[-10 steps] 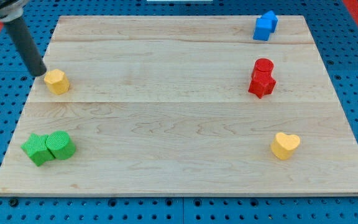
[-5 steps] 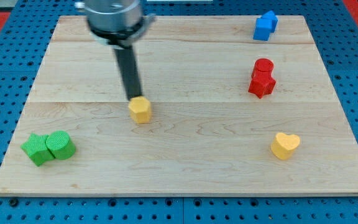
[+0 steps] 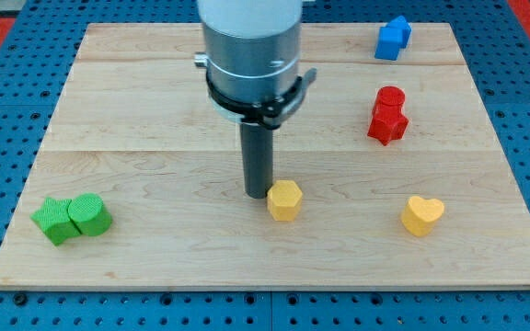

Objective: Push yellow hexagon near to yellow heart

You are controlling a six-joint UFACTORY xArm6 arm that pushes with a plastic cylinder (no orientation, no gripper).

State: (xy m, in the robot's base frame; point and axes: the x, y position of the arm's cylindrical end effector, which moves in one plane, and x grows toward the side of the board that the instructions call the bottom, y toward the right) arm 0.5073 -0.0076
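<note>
Pushing contact: my tip (image 3: 257, 194) is set against the upper-left side of the yellow hexagon (image 3: 284, 199); nothing is gripped, as only a bare rod is carried.
Hexagon position: low on the wooden board (image 3: 155, 101), near the middle, with the yellow heart (image 3: 422, 214) well apart toward the view's right and slightly lower.
Handling: the hexagon is judged light, rigid and easily slid on smooth wood; it may be spun or slipped off sideways if struck off-centre.
Contact point advised: the flat face opposite the heart, low and centred.
Bystanders: red blocks (image 3: 387, 115), blue block (image 3: 393, 38) and green blocks (image 3: 72, 218) are left apart from the path.
</note>
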